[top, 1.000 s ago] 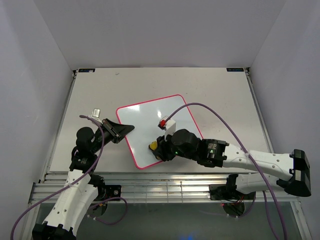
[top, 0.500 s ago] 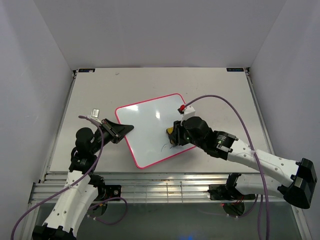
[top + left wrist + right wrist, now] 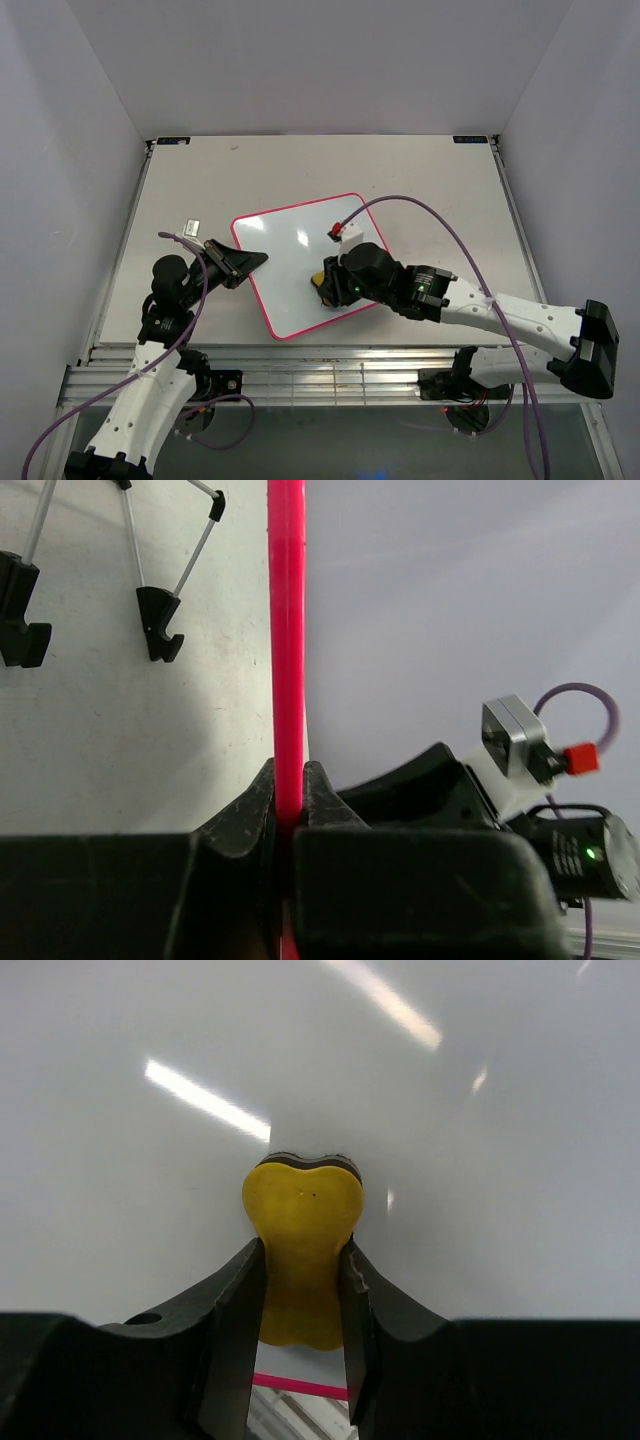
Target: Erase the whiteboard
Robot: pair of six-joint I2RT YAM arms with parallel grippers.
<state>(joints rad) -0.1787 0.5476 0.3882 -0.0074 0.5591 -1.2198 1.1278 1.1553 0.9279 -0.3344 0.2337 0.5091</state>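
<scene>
My left gripper (image 3: 290,805) is clenched on the pink left edge of the whiteboard (image 3: 300,255), which is raised above the table (image 3: 450,200). My right gripper (image 3: 300,1300) grasps the yellow eraser (image 3: 303,1210), pressed on the board's surface toward its near edge. Only the left wrist view shows a grey wire stand (image 3: 158,628) beside that left edge.

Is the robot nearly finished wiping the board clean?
Nearly, it seems. Done: the whiteboard shows no scribbles wherever it is visible. In hand: the left claw pinches its pink frame while the right claw presses the yellow eraser on it. Left: only whatever hides under the right arm.
</scene>
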